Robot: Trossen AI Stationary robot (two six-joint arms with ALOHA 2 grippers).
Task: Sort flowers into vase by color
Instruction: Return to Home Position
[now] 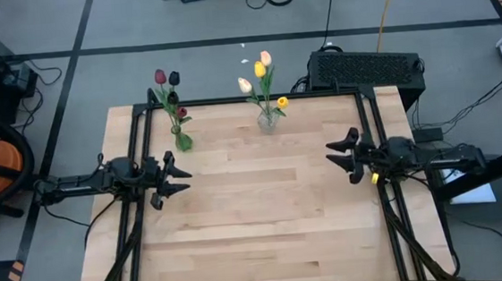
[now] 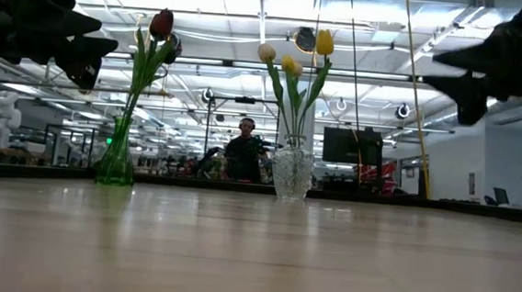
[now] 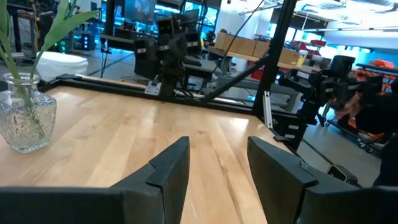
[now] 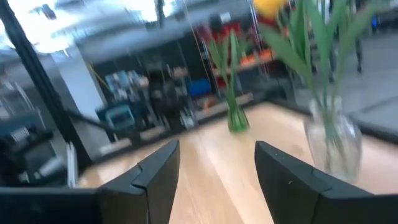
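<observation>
The left gripper and right gripper are being held part open and empty. The flowers, seemingly light and bendy, are best gripped mid-stem.

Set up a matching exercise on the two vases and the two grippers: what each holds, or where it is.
Column one:
1. green vase
2. clear glass vase
3. left gripper
4. right gripper

Column two:
A. open, empty, at the right side of the table
B. dark red tulips
C. open, empty, at the table's left side
D. yellow and cream tulips

Pairs: 1-B, 2-D, 3-C, 4-A.
</observation>
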